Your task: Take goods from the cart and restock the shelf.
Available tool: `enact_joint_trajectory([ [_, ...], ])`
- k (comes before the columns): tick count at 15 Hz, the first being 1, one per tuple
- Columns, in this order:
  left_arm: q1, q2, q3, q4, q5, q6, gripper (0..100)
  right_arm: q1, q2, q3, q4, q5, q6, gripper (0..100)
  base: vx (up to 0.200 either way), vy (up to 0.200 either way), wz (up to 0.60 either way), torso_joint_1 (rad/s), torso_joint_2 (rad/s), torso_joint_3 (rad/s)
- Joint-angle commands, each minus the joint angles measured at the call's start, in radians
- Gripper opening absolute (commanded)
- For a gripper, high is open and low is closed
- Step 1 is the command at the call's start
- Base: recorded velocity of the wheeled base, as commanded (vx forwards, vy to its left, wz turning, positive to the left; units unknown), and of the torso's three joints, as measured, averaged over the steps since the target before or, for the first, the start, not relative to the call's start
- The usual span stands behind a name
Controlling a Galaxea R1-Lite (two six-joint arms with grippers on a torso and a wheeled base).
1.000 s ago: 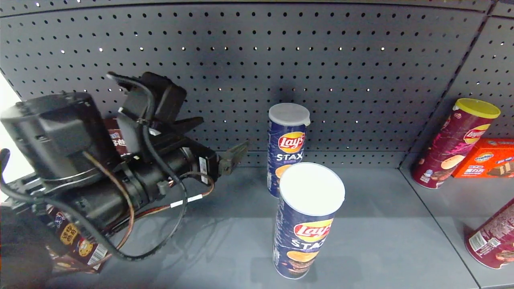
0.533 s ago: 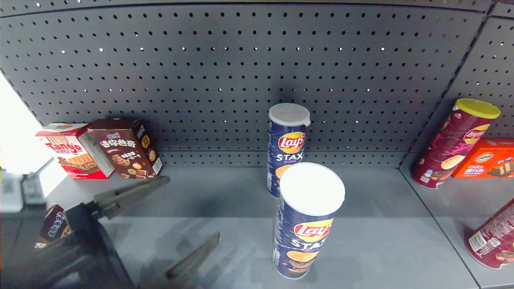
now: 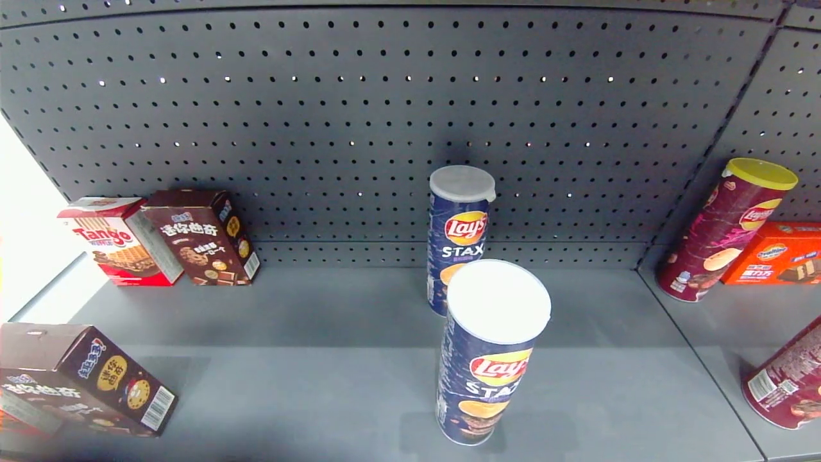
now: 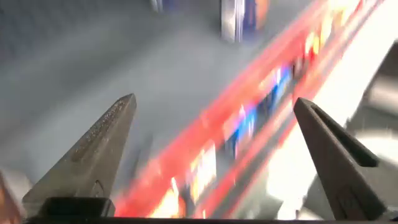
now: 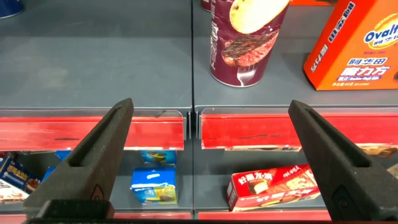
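Observation:
Two blue chip cans stand upright mid-shelf, one at the back (image 3: 459,237) and one nearer the front (image 3: 490,353). A dark brown cookie box (image 3: 83,385) lies at the shelf's front left corner, apart from both grippers. My left gripper (image 4: 212,101) is open with nothing between its fingers, over a blurred red shelf-edge strip (image 4: 249,137). My right gripper (image 5: 210,104) is open and empty too, facing the red front strip (image 5: 249,129) of a shelf that holds a maroon chip can (image 5: 245,37) and an orange box (image 5: 354,43).
A red wafer box (image 3: 115,240) and a brown cookie box (image 3: 202,237) stand at the back left. Maroon cans (image 3: 725,231) (image 3: 786,378) and an orange box (image 3: 776,253) sit right of the divider. The grey shelf floor (image 3: 321,359) lies bare between boxes and cans. Packets (image 5: 154,185) lie on a lower shelf.
My left arm has drawn back off the shelf toward the lower left and left the head view, fingers open. The dark brown box stays at the front left corner.

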Motion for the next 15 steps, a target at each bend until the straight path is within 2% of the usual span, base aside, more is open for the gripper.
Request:
enact_joint_trajectory([
  [1,0.049,-0.155,0.013,0.081,-0.018,0.005,100,0.000,0.000,0.000,0.000,0.000,0.000,100,0.000,0.000,0.00,0.000,0.00,0.000],
  [4,0.214,-0.281,0.013,0.256,-0.021,0.009,100,0.000,0.000,0.000,0.000,0.000,0.000,100,0.000,0.000,0.00,0.000,0.00,0.000],
  [5,0.282,-0.321,0.013,0.310,-0.021,0.022,100,0.000,0.000,0.000,0.000,0.000,0.000,100,0.000,0.000,0.00,0.000,0.00,0.000],
  [6,0.315,-0.342,0.013,0.345,-0.023,0.029,100,0.000,0.000,0.000,0.000,0.000,0.000,100,0.000,0.000,0.00,0.000,0.00,0.000],
  [8,0.398,-0.367,0.013,0.353,-0.052,0.026,100,0.000,0.000,0.000,0.000,0.000,0.000,100,0.000,0.000,0.00,0.000,0.00,0.000],
  [9,0.472,-0.384,0.013,0.356,-0.083,0.025,100,0.000,0.000,0.000,0.000,0.000,0.000,100,0.000,0.000,0.00,0.000,0.00,0.000],
  [11,0.604,-0.434,0.013,0.357,-0.084,0.023,100,0.000,0.000,0.000,0.000,0.000,0.000,100,0.000,0.000,0.00,0.000,0.00,0.000],
  [12,0.653,-0.453,0.013,0.357,-0.084,0.023,100,0.000,0.000,0.000,0.000,0.000,0.000,100,0.000,0.000,0.00,0.000,0.00,0.000],
  [13,0.734,-0.511,0.013,0.359,-0.083,0.019,100,0.000,0.000,0.000,0.000,0.000,0.000,100,0.000,0.000,0.00,0.000,0.00,0.000],
  [15,0.743,-0.520,0.013,0.377,-0.083,0.017,100,0.000,0.000,0.000,0.000,0.000,0.000,100,0.000,0.000,0.00,0.000,0.00,0.000],
])
